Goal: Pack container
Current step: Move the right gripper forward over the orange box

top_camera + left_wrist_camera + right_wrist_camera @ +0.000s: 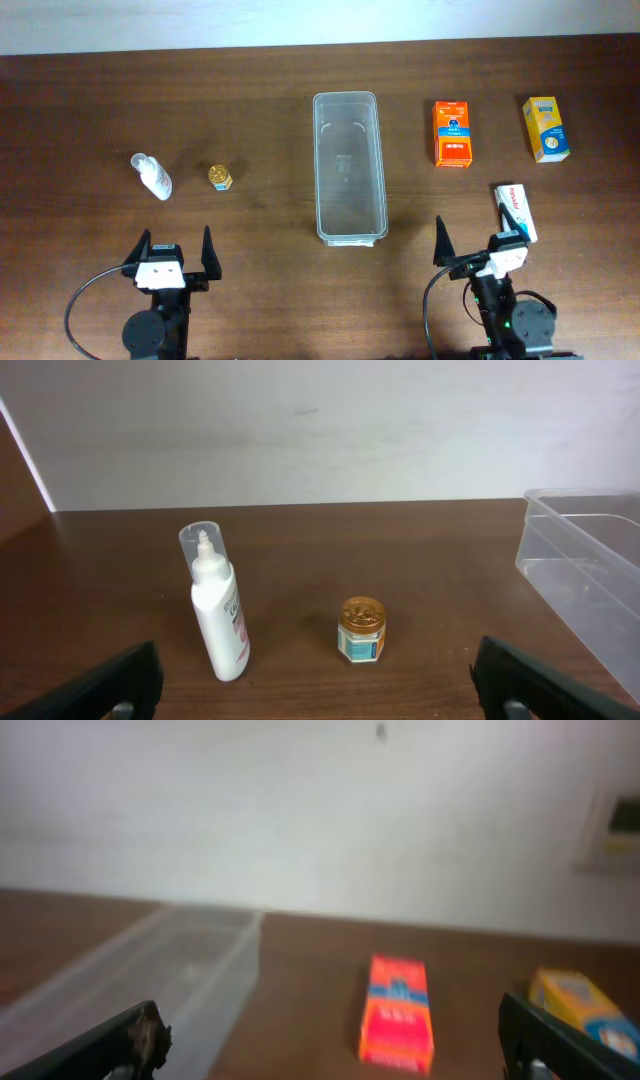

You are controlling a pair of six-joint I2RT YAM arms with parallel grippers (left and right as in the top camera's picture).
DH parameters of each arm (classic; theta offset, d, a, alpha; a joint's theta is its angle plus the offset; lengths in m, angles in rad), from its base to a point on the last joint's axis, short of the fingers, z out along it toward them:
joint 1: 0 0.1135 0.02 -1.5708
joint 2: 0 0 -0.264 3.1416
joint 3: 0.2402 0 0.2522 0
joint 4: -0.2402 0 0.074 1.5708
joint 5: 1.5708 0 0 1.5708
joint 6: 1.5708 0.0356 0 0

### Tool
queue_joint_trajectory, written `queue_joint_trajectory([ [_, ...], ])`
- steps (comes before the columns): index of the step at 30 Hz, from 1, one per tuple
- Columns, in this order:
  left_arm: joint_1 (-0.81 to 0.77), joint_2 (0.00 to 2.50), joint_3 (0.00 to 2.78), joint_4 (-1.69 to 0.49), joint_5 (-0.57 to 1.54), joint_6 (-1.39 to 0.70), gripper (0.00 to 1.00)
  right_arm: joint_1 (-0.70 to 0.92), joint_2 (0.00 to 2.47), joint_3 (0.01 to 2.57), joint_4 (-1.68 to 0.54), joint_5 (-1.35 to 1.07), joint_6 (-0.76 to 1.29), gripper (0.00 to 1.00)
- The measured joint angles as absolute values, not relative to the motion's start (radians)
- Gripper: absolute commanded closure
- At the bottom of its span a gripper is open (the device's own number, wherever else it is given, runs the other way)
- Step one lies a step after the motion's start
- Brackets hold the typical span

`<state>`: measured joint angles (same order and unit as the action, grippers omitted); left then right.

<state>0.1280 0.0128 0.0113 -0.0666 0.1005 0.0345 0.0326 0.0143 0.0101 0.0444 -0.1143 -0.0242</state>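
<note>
While both arms sit at the near edge of the worktop (270,150), the left gripper (176,243) has its jaws spread wide and grips nothing. The right gripper (474,240) is spread just as wide and is likewise bare. A white box (516,210) lies flat just beyond the right gripper's right finger, toward the right edge. Its near end runs in under that finger as seen from above, and whether the two touch cannot be told.

Farther out on the left side, a bottle (220,625) with a clear cap stands upright. A jar (361,630) with a gold lid sits near it on its right, apart from it. Both are ahead of the left gripper, between its fingers in the wrist view.

At the middle of the worktop lies the container (348,190), its long side running from near to far, open and empty. It is well apart from the jar on one side and the boxes on the other.

Right of the container, toward the far edge, an orange box (452,133) lies flat. A yellow box (546,129) lies farther right, toward the far right corner, apart from the orange one.
</note>
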Motion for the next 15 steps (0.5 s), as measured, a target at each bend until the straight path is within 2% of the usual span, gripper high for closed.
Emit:
queue_joint_trajectory([
  [2, 0.128, 0.013, 0.011, -0.067, 0.101, 0.035, 0.01, 0.033, 0.014, 0.01, 0.133, -0.139, -0.018, 0.02],
  [8, 0.128, 0.013, 0.011, -0.066, 0.101, 0.035, 0.01, 0.033, 0.042, 0.051, 0.153, -0.136, -0.008, 0.02],
  [15, 0.128, 0.013, 0.012, -0.067, 0.101, 0.035, 0.0, 0.033, 0.318, 0.313, 0.132, -0.112, -0.065, 0.02],
])
